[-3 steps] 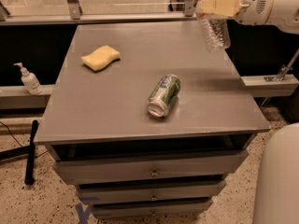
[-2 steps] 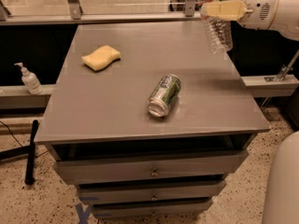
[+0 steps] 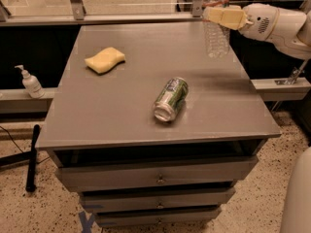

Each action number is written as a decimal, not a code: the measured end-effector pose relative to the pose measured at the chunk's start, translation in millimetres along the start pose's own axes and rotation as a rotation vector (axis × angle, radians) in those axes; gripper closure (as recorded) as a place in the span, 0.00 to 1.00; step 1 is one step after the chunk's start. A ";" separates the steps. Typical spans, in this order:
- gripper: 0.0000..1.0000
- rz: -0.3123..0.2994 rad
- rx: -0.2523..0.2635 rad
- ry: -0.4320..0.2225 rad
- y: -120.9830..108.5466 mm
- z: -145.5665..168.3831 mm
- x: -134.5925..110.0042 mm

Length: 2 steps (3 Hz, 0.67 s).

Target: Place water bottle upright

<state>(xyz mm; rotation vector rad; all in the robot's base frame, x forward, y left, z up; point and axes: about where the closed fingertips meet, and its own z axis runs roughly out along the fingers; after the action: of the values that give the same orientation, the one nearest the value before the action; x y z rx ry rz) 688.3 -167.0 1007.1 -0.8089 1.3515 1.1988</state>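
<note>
Since there's only the one camera view, here's what it's got. Arm (image 3: 284, 25) comes in from about 2 o'clock, a white rounded casing that's cut off by the right edge, so no idea what's behind it. The gripper (image 3: 217, 16) sits over the far right corner of the grey table (image 3: 121, 110), roughly 1 o'clock from the tabletop's middle. Its pale yellowish fingers (image 3: 228, 17) are clamped across the upper part of the water bottle (image 3: 216, 40), closed in tight on it, nothing else in its grip. Bottle is hanging pretty much upright, clear and ribbed, base down near the tabletop's back right corner. Honestly can't tell whether the base is touching the surface or just above it.

Stuff that's hard to see: the bottle's top runs out of the picture at 12 o'clock, so the cap isn't visible, and the fingers cover most of where the label would be.

Rest of the table: a green and silver can (image 3: 171, 99) lying on its side just past centre toward 5 o'clock, one end facing the camera, well apart from the bottle. A yellow sponge (image 3: 104, 60) lies flat at around 10 o'clock. Drawers (image 3: 155, 176) stack below the top, the lowest one still in the frame.

Off the table at 9 o'clock there's a white pump dispenser (image 3: 30, 82) on a low ledge, and a black bar-like thing (image 3: 32, 154) on the speckled floor at 8 o'clock. A white rounded shape (image 3: 297, 198) at 4 o'clock is mostly out of frame.
</note>
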 end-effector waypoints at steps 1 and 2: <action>1.00 0.000 0.000 0.000 0.0 0.1 0.0; 1.00 -0.096 -0.041 -0.041 4.7 3.9 -8.7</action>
<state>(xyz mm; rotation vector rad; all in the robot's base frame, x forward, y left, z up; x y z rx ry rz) 686.4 -163.6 1017.0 -0.8636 1.2449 1.1651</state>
